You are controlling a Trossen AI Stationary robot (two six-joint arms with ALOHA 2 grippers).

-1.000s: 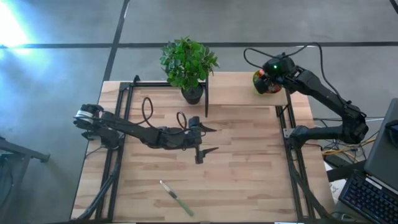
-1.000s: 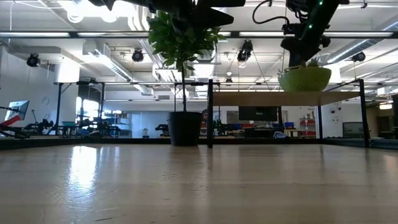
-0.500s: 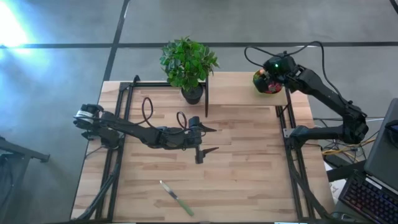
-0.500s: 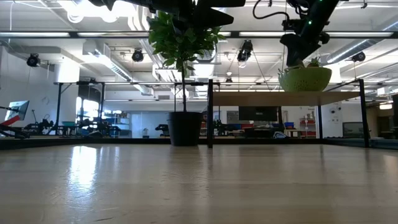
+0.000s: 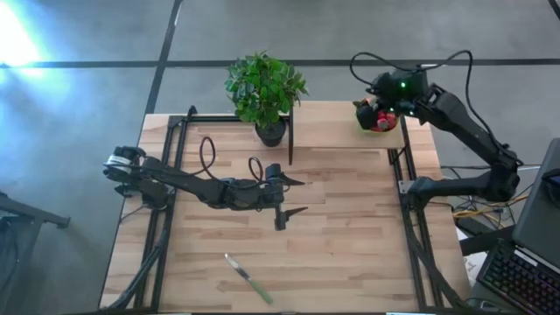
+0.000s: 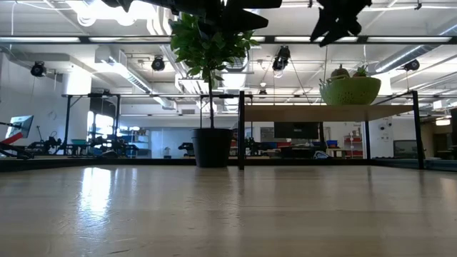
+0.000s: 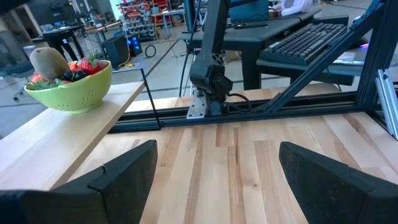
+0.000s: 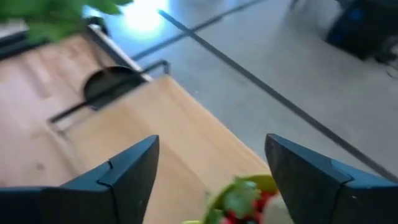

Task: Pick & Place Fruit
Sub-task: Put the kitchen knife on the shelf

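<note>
Tabletop (image 5: 350, 236) of pale wood strips, framed by dark rails, fills the centre of the high view; grey concrete floor around it. Raised shelf (image 5: 328, 127) along the upper edge carries a green bowl (image 6: 350, 91) at upper right, fruit (image 7: 59, 65) heaped inside. Right gripper (image 5: 374, 92) hangs above the bowl, fingers spread, holding nothing. Left gripper (image 5: 293, 197) sits mid-table, fingers wide apart, empty. Potted plant (image 5: 265, 92) at upper centre. Knife (image 5: 248, 278) lies at lower centre. Low view shows an open workshop hall behind.
</note>
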